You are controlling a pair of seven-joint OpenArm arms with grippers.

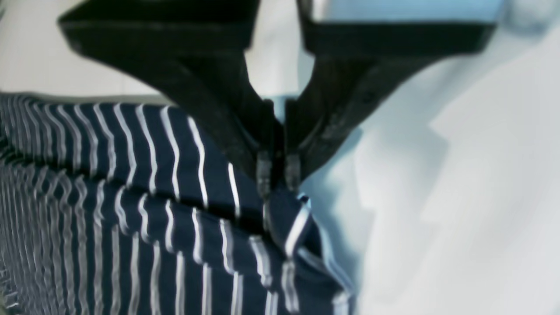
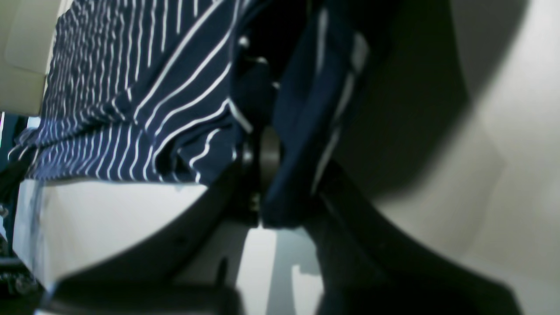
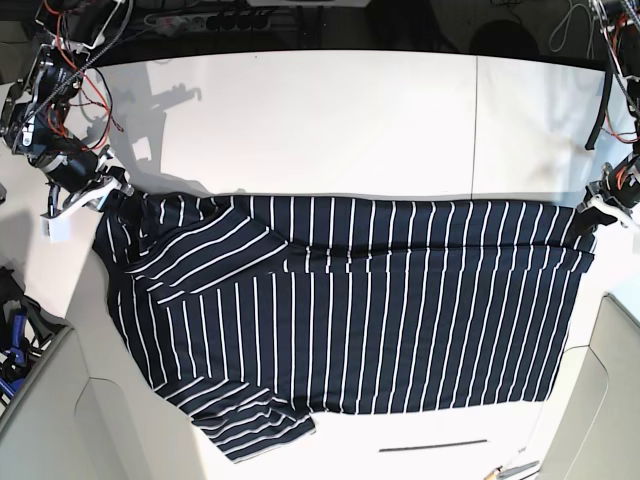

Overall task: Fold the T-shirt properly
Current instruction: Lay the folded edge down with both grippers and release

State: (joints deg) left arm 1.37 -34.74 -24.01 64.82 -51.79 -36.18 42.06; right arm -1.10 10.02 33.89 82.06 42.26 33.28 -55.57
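The T-shirt (image 3: 350, 310) lies spread out on the white table (image 3: 350, 120). It is dark blue with thin white stripes. It fills the near half of the table in the base view.

Nearest to us, at about 7 o'clock, one sleeve (image 3: 255, 425) sticks out toward the table's near edge. At about 5 o'clock, a thin dark line (image 3: 420, 445) lies on the table just past the shirt's near edge.

The shirt runs from 9 o'clock to 3 o'clock. A long fold line runs across it, a little below its far edge. At about 9 o'clock the other sleeve (image 3: 190, 250) is folded over onto the body of the shirt.

At the far edge, both grippers hold the shirt by its corners. The right gripper (image 3: 100, 195) is at 9 o'clock. In its wrist view, the right gripper (image 2: 262, 175) is pinched tight on a bunch of the shirt's cloth (image 2: 302, 131). The left gripper (image 3: 590, 215) is at 3 o'clock. In its wrist view, the left gripper (image 1: 278, 175) is squeezed tight on a small corner of the shirt (image 1: 284, 214).

The far half of the table is bare white.
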